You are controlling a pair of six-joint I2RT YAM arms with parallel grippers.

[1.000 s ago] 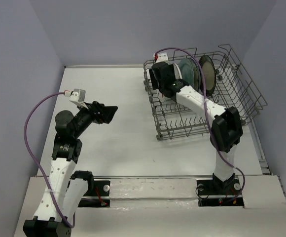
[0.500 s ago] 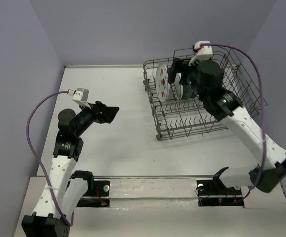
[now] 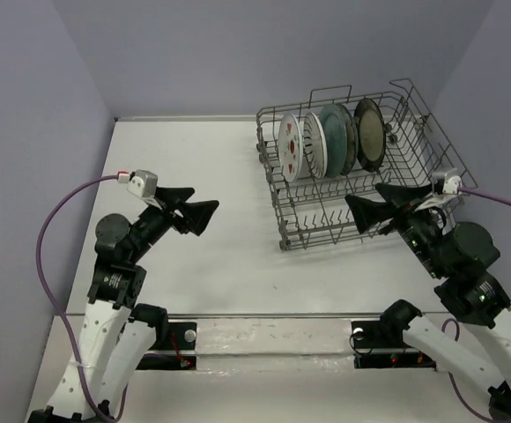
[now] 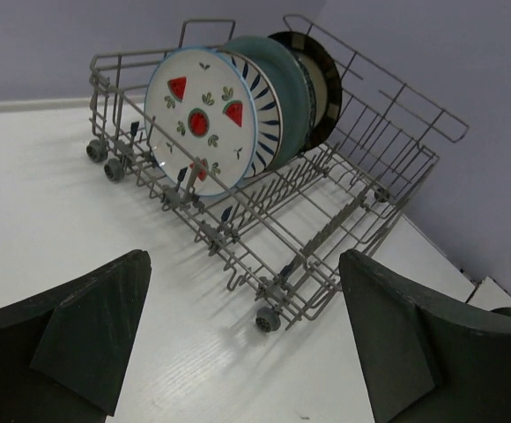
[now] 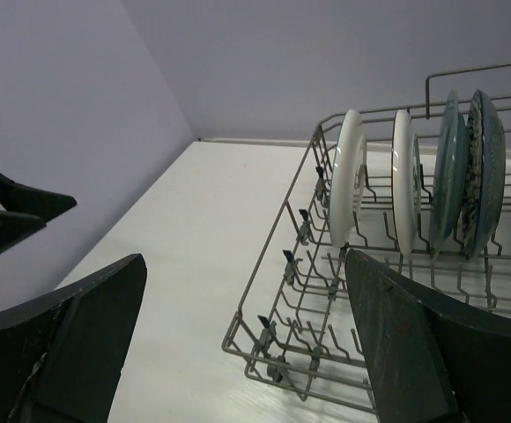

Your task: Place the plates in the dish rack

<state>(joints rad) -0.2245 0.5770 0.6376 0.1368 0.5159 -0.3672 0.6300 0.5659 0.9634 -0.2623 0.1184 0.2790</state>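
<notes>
A white counter (image 3: 211,167) forms the floor of a booth with plain lavender walls (image 3: 238,53).

In the upper right of the overhead view sits a large rectangular grey wire dish rack (image 3: 322,222). Its long axis runs roughly left to right across the frame.

Five round plates stand on edge in a row along the rack's far half, their faces turned toward the left of the frame. From the left they are:
- a white plate with red marks (image 3: 289,147);
- a white plate with black radial stripes (image 3: 314,145);
- a plain teal plate (image 3: 335,132);
- a white plate with blue floral pattern (image 5: 485,159);
- a tan plate with a dark brown rim (image 3: 370,134).

From overhead the floral plate is largely hidden against the teal one, and it shows clearly only in the right wrist view. That same view cuts the tan plate off at its right edge.

The black two-finger left tool (image 3: 205,199) hangs over bare counter at left centre, well apart from the rack. Its fingers are spread wide with nothing between them.

The right tool (image 3: 363,197) is also spread wide and holds nothing. In the overhead view it overlaps the rack's near rail and hides part of it. How high it sits above the wire cannot be judged.

The right arm runs out of the frame at the lower right corner.
</notes>
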